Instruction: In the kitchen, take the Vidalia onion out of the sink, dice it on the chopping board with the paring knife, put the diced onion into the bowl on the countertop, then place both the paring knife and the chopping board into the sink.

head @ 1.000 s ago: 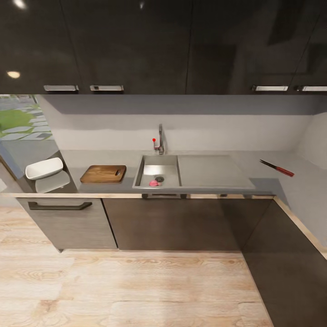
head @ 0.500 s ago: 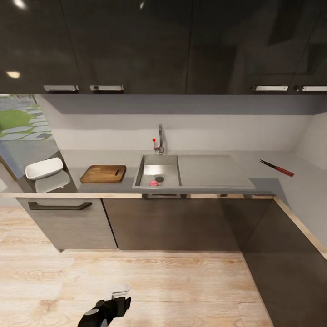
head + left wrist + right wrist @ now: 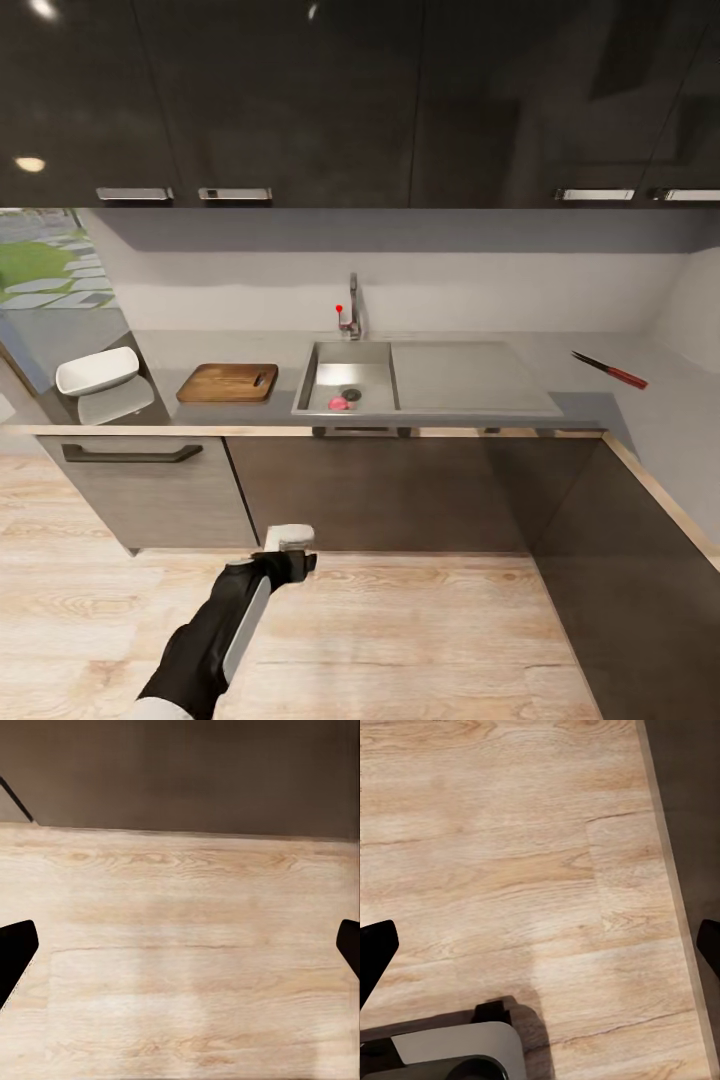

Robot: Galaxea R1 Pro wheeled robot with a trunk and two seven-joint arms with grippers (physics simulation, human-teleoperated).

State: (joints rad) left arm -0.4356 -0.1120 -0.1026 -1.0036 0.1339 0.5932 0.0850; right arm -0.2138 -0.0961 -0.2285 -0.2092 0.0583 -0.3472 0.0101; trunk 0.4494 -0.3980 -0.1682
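The sink [image 3: 372, 356] sits in the middle of the light grey countertop [image 3: 590, 405], with a tall tap behind it. A small pinkish Vidalia onion [image 3: 339, 403] lies in the basin beside the drain. Left of the sink rests the wooden chopping board [image 3: 228, 382], and further left the white square bowl [image 3: 97, 370]. A slim dark-and-red paring knife [image 3: 608, 369] lies far right on the countertop. My left gripper [image 3: 290, 550] hangs over the floor, well short of the cabinets. Its fingertips [image 3: 16, 949] stand wide apart, open and empty. The right gripper [image 3: 540, 949] is open over the floor.
Dark cabinet fronts [image 3: 380, 490] run under the countertop, with a grey drawer and bar handle [image 3: 132, 454] at the left. The counter turns a corner toward me on the right [image 3: 660, 500]. Wooden floor [image 3: 420, 640] lies between me and the cabinets. Part of my base [image 3: 457, 1050] shows.
My left arm has risen into the head view from the bottom edge and reached forward and up toward the cabinets. The counter's things have not moved.
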